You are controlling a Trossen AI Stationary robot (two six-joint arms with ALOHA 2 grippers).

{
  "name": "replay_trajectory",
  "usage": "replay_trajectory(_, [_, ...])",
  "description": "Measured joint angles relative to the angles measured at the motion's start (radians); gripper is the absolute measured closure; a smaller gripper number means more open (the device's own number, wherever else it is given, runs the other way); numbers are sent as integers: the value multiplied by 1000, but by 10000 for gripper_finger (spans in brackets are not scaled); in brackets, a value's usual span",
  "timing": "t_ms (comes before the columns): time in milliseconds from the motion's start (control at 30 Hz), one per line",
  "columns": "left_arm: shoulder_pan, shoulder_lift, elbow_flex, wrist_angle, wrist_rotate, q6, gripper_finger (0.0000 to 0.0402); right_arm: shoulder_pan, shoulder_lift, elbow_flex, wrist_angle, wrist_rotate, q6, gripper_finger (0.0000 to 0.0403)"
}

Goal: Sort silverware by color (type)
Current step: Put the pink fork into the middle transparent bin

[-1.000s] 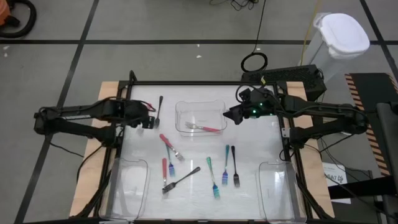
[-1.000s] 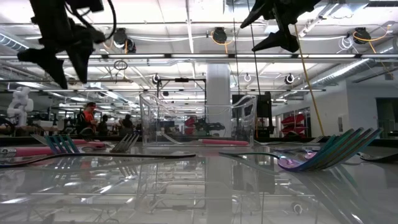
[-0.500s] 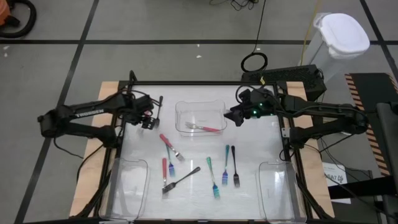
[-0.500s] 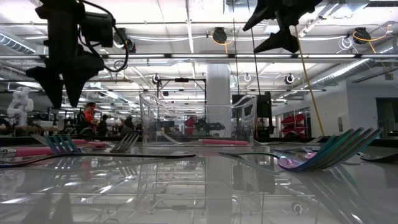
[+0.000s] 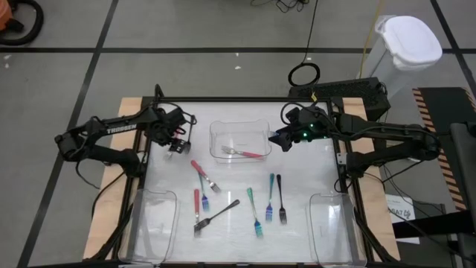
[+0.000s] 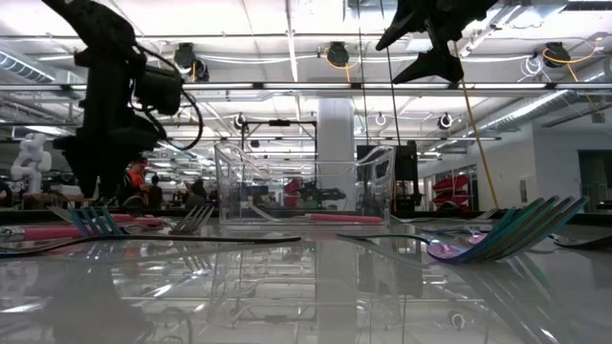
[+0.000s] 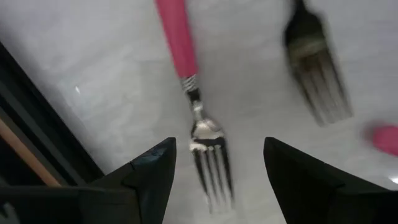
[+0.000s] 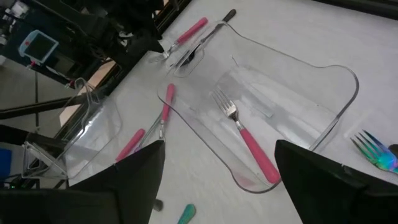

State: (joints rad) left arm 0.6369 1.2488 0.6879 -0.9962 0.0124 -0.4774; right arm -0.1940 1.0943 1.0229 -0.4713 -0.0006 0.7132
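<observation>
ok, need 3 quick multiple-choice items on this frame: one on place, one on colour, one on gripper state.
1. Where does the middle clear tray sit?
A. At the table's far edge, between the two arms
B. At the near left corner
C. Off the table

2. What colour is the handle of the fork lying in that tray?
A. Teal
B. Pink
C. Dark grey

3. How is the right gripper?
A. Shut on a fork
B. Open and empty
C. Out of view

Key: 1 A, the high view shows the tray centred at the far side. 2 B, the right wrist view shows a pink handle inside it. 3 B, its fingers stand apart with nothing between them.
</observation>
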Motion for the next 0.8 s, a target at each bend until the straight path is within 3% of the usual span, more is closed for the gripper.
replay_trajectory(800, [79, -2, -156, 238, 74, -12, 160, 0, 0, 0, 2, 30, -43, 104])
